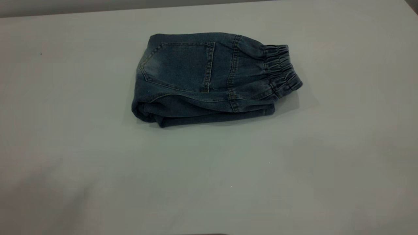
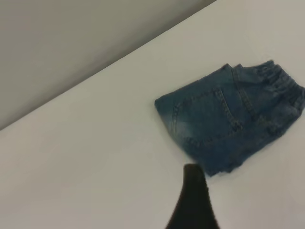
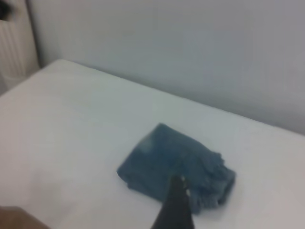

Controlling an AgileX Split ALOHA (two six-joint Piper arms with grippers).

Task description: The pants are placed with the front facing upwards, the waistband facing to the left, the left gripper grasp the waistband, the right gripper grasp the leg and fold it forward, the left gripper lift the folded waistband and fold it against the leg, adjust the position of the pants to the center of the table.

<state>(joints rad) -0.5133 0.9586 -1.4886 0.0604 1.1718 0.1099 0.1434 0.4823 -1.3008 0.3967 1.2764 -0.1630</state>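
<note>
The pants (image 1: 196, 78) lie folded into a compact blue denim bundle on the table (image 1: 209, 182), a little beyond its middle. A back pocket with orange stitching faces up. The ruched waistband (image 1: 281, 70) sticks out at the bundle's right end, and the folded leg layers (image 1: 202, 116) are stacked under its near edge. Neither gripper appears in the exterior view. In the left wrist view my left gripper (image 2: 193, 172) is a dark tapered shape raised above the table, short of the pants (image 2: 224, 124). My right gripper (image 3: 177, 183) hangs likewise, overlapping the pants (image 3: 157, 162) in its own view.
The table's far edge (image 1: 130, 9) meets a plain grey wall. A white ribbed panel (image 3: 16, 47) stands beyond one table corner in the right wrist view. Bare tabletop surrounds the bundle on all sides.
</note>
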